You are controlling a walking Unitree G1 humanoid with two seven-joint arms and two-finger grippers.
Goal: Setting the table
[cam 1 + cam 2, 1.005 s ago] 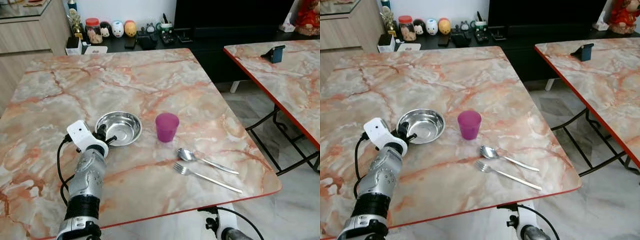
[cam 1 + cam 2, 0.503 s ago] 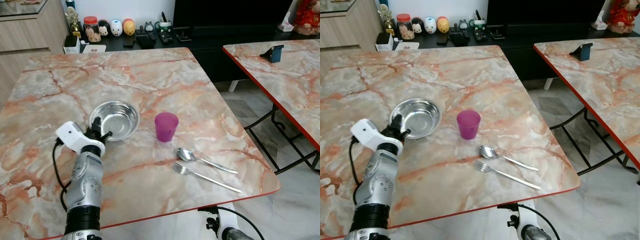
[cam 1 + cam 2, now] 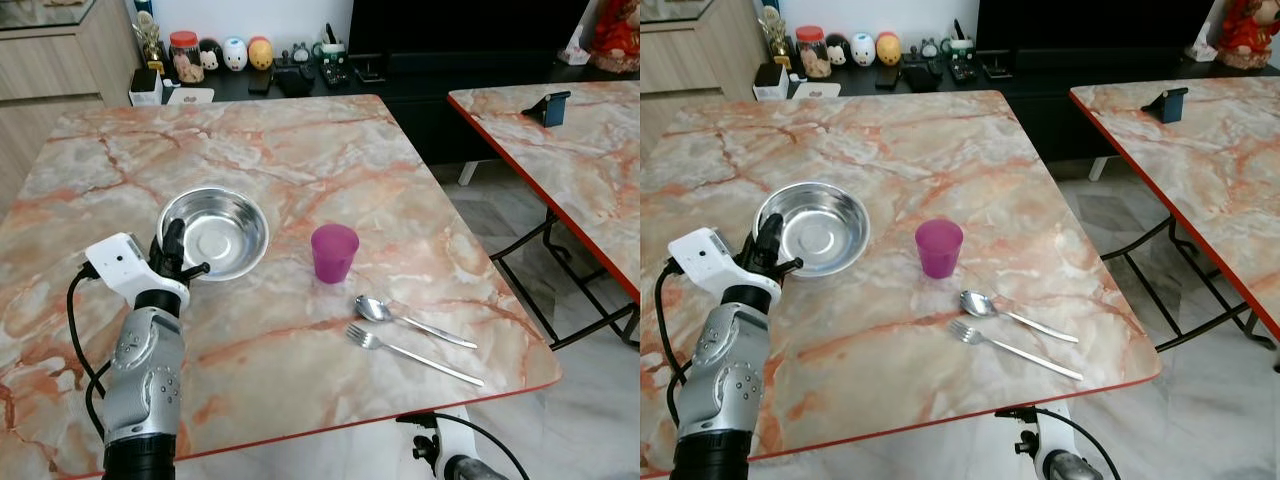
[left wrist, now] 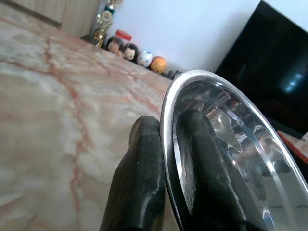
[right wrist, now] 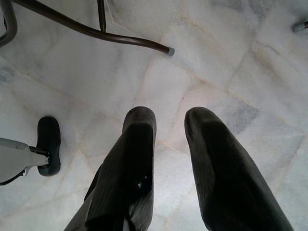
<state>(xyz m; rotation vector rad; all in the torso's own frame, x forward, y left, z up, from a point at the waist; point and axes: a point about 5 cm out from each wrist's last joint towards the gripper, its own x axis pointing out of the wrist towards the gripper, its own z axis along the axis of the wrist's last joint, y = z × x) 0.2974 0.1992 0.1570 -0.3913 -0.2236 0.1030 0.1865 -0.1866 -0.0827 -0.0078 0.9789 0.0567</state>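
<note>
The steel bowl [image 3: 215, 232] was round, shallow and mirror-bright, held above the marble table [image 3: 300, 150] left of the purple cup [image 3: 333, 252]; the left gripper [image 4: 166, 159] pinched its near rim, one finger inside, one outside; the right gripper [image 5: 168, 144] hung over the floor, fingers slightly parted and holding nothing.

Marble table [image 3: 300, 150]: purple cup [image 3: 333, 252], spoon [image 3: 400, 315], fork [image 3: 410, 352]; steel bowl held above it.
</note>
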